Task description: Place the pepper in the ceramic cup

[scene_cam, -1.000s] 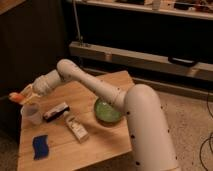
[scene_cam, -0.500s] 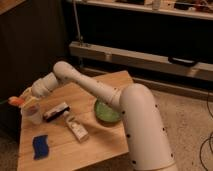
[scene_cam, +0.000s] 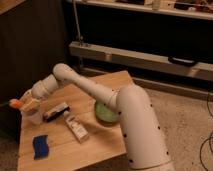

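Change: since the earlier frame the end effector has shifted slightly down and opened.
Arm: white, reaching from the lower right of the frame to the far left.
Tabletop (scene_cam: 95,150): wooden, carries everything else.
Green bowl (scene_cam: 106,113): centre of the frame, partly behind the arm.
White tube (scene_cam: 75,126): lies diagonally, left of the bowl.
Dark packet (scene_cam: 56,111): just above the tube.
Blue sponge (scene_cam: 41,146): lower left.
End effector (scene_cam: 25,105): far left, open at the pepper, directly above the cup.
Ceramic cup (scene_cam: 34,116): upright at the left edge, just under the end effector.
Pepper (scene_cam: 15,103): orange-red, sticking out left of the end effector, above and left of the cup.
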### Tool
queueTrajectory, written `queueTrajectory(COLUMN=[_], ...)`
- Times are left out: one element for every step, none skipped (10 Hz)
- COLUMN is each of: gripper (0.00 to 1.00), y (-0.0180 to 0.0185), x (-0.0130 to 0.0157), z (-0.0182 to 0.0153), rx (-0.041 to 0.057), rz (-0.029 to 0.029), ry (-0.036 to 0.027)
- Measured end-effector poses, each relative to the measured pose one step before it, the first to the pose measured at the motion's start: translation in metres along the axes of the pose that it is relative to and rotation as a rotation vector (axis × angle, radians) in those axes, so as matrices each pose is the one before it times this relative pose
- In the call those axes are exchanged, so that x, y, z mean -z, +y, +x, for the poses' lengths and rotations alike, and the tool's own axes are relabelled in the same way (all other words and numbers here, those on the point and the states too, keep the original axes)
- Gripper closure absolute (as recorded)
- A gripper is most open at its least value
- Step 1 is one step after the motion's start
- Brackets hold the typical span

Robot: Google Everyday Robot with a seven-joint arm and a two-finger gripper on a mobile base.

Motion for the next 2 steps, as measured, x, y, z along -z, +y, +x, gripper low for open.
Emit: queueTrajectory(gripper=[0.20,0.20], y=[-0.00029,0.00011], x=[-0.00009,-0.00007], z=[0.00013,0.00017], rx=[-0.00149,-0.00013], rz=[0.00091,-0.00018], ry=[0.00000,0.00019])
